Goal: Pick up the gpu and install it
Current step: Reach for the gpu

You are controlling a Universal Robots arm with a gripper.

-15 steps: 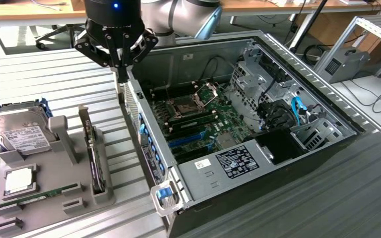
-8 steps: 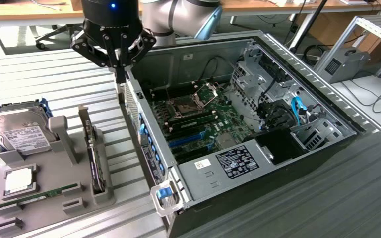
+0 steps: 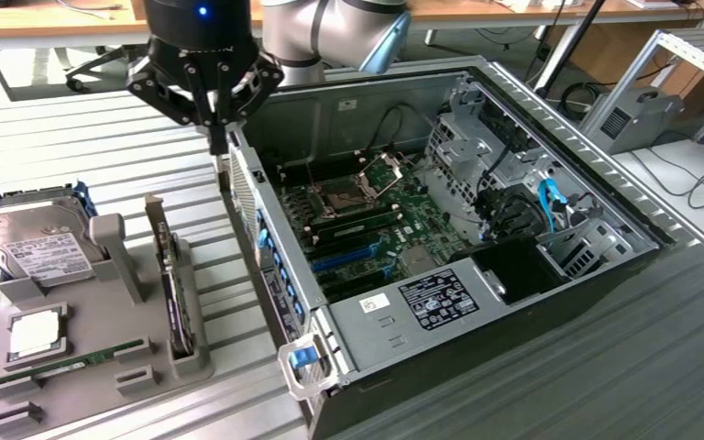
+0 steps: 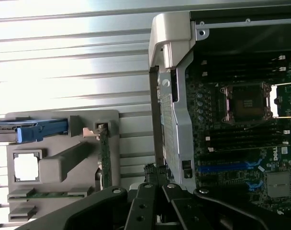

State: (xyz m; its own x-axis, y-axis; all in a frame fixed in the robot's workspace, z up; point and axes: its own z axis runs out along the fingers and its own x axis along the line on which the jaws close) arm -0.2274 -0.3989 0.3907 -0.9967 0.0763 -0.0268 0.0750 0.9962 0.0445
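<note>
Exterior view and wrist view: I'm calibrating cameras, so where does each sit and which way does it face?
Exterior view: raised, off the arm, looking down obliquely at the open computer case and parts tray; the arm and shut gripper show.
Wrist view: on the wrist, looking along the gripper at the case wall and tray; gripper linkages show.
Shared: case, tray, gpu standing in the tray.

At the top of the exterior view, the frame edge is cutting off the arm and the upper body of the gripper. At lower left, the grey holder is hiding the lower edge of the gpu. In the wrist view, glare is washing out the slatted table.
</note>
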